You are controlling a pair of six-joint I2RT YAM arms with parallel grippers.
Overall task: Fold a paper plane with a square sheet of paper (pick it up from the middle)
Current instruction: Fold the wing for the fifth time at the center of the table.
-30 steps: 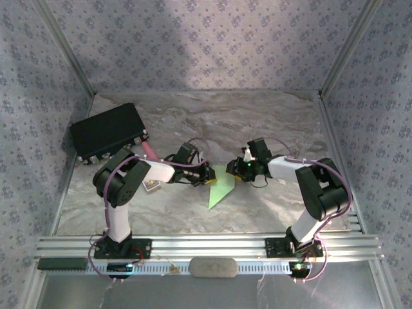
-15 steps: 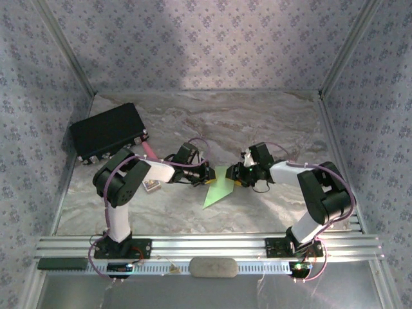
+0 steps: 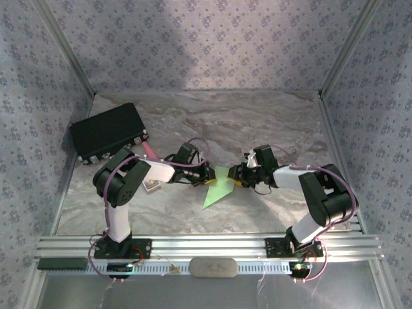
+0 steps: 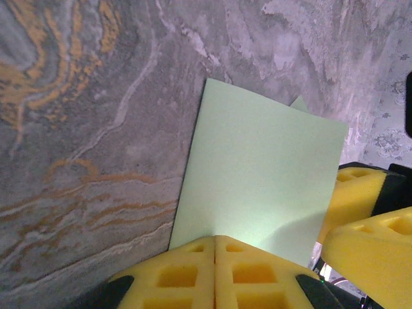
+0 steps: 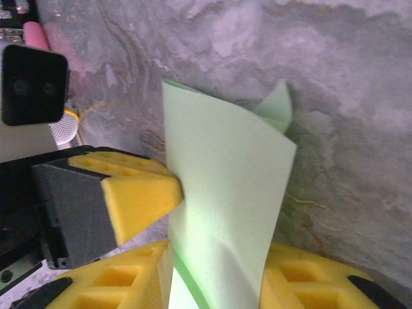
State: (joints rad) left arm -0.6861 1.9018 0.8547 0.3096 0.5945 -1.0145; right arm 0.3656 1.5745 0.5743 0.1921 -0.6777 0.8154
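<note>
Pale-green paper (image 3: pixel 217 188) sits between your two grippers near the middle of the marbled table (image 3: pixel 270 129). It is a creased shape whose wide end lies at the fingertips and whose narrow point reaches back toward the arm bases. Your left gripper (image 3: pixel 208 176) comes at it from the left. In its wrist view the two yellow foam pads (image 4: pixel 196 257) are pressed flat together with the sheet's near edge running in at their seam, so you have it clamped there. The rest of the sheet spreads straight out ahead of those fingers, smooth and plain, with a small corner of a second layer peeking past the far edge. Your right gripper (image 3: pixel 237 176) meets the paper from the opposite side, its fingertips close to the left ones. In the right wrist view the sheet rises ahead of the fingers as a curled panel, with one yellow pad (image 5: pixel 154 270) to its left and the other to its right. The paper covers the space between them, but they are standing apart, not pinching it. The left gripper's pad tip touches the sheet's left edge just ahead of your right fingers. Behind the left wrist lie a small yellowish card box (image 3: pixel 152 187), a pink cylinder (image 3: pixel 149 151) and, farther off, a big black box (image 3: pixel 106 132), all well apart from the paper.
</note>
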